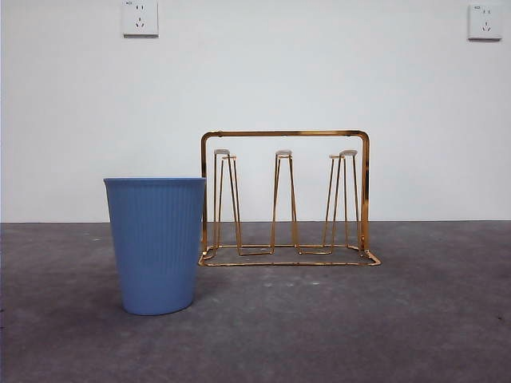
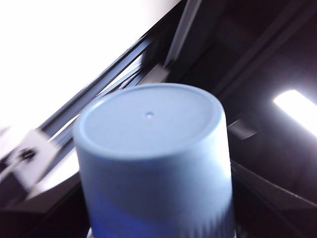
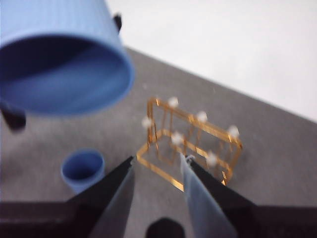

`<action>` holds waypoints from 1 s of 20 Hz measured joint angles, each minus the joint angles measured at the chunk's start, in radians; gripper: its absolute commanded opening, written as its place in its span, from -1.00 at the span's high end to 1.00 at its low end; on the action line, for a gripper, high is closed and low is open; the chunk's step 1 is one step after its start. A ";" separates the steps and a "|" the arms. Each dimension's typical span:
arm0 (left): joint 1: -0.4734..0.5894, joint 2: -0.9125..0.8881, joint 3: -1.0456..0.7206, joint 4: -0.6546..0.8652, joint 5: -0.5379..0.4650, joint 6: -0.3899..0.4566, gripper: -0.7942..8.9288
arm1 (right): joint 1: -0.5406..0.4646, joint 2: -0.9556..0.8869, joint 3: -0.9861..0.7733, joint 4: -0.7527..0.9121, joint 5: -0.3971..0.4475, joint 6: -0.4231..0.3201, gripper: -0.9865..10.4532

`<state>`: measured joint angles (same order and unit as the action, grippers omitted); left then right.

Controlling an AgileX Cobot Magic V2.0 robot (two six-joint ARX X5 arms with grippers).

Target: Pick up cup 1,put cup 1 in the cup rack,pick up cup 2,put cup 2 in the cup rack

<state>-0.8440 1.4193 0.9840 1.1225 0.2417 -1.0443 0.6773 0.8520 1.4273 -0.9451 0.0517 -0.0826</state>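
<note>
The front camera sits low, looking level across the dark grey table (image 1: 415, 335) at the white wall (image 1: 319, 72). The left wrist camera looks upward, very close. The right wrist camera looks down from high up; both it and the front camera see the gold wire cup rack (image 1: 285, 199) (image 3: 190, 144).

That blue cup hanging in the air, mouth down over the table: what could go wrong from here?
The lifted cup, held by the left gripper, is off to the side of the cup rack, not over a peg, so lowering it now would probably miss.

The rack is thin wire; a cup rim catching a peg could tip or shove it.

The other cup stands close beside the rack and might get bumped.
</note>
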 measured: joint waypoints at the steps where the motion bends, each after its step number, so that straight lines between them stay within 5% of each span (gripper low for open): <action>1: 0.003 -0.007 0.000 -0.045 -0.001 0.019 0.85 | 0.000 -0.014 0.000 -0.035 0.008 0.000 0.55; 7: -0.013 -0.028 0.087 -0.476 -0.063 0.255 0.85 | 0.000 -0.092 0.000 -0.235 0.052 0.002 0.55; 12: -0.092 -0.014 0.264 -0.868 -0.315 0.578 0.85 | 0.000 -0.136 -0.001 -0.325 0.071 0.020 0.55; 17: -0.140 0.058 0.373 -0.935 -0.528 0.848 0.85 | 0.000 -0.151 -0.001 -0.343 0.079 0.034 0.55; 20: -0.141 0.153 0.391 -0.911 -0.610 0.895 0.85 | 0.000 -0.152 -0.001 -0.356 0.080 0.041 0.55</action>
<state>-0.9848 1.5723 1.3750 0.2115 -0.3687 -0.1490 0.6773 0.6998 1.4265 -1.3010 0.1314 -0.0414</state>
